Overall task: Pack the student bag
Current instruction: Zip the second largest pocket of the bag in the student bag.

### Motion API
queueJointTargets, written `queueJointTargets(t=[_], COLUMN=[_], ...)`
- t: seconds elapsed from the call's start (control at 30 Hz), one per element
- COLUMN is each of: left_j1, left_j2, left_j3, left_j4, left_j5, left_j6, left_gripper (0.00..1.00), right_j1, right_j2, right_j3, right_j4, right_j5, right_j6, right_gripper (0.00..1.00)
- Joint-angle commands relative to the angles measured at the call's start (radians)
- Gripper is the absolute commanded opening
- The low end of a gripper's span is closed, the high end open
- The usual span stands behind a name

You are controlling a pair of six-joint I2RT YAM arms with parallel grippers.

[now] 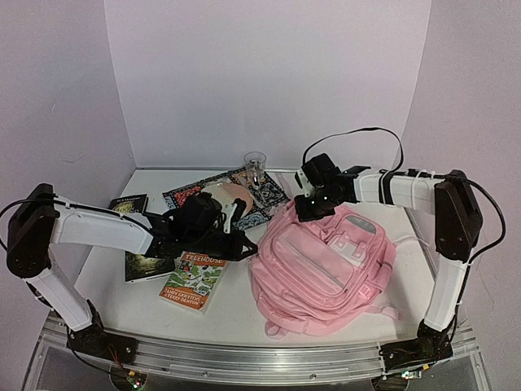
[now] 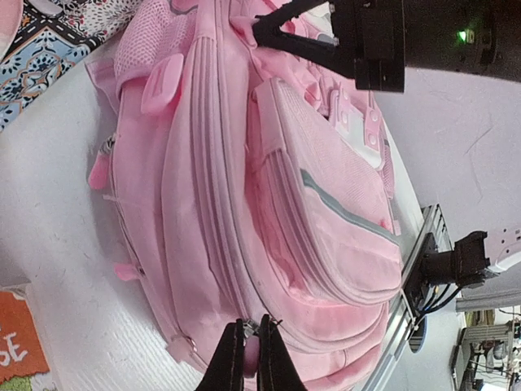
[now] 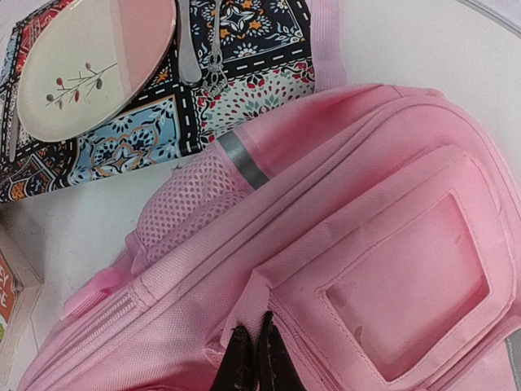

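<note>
The pink student bag (image 1: 326, 261) lies flat at the table's centre-right, front pockets up. My left gripper (image 1: 244, 244) is at its left edge. In the left wrist view the left gripper (image 2: 250, 326) is shut on a pink zipper pull (image 2: 251, 358) at the seam of the bag (image 2: 326, 204). My right gripper (image 1: 305, 213) is at the bag's far top end. In the right wrist view the right gripper (image 3: 252, 326) is shut on a fabric tab (image 3: 253, 300) at the corner of the pocket on the bag (image 3: 366, 244).
An orange-and-green book (image 1: 194, 278) and a dark book (image 1: 146, 265) lie left of the bag, and another dark book (image 1: 129, 204) lies further back. A patterned placemat (image 1: 264, 199) with a plate (image 1: 228, 195) and a glass (image 1: 255, 163) lies behind. A metal rail (image 1: 244, 358) edges the front.
</note>
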Motion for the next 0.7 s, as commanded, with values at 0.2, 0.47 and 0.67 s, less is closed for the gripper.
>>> queueJointTargets(t=[0.2, 0.47, 0.67], left_j1=[-0.184, -0.268, -0.251], left_j2=[-0.004, 0.077, 0.004], left_j3=[-0.033, 0.063, 0.094], left_j4=[-0.085, -0.086, -0.144], left_j5=[-0.036, -0.140, -0.251], left_j6=[0.049, 0.074, 0.047], left_gripper=[0.03, 0.22, 0.51], right_j1=[-0.089, -0.088, -0.086], right_j2=[0.058, 0.081, -0.006], right_j3=[0.124, 0.146, 0.060], right_j4=[-0.045, -0.010, 0.023], right_j5=[0.141, 0.044, -0.086], right_j6=[0.051, 0.085, -0.007], right_gripper=[0.00, 0.00, 0.11])
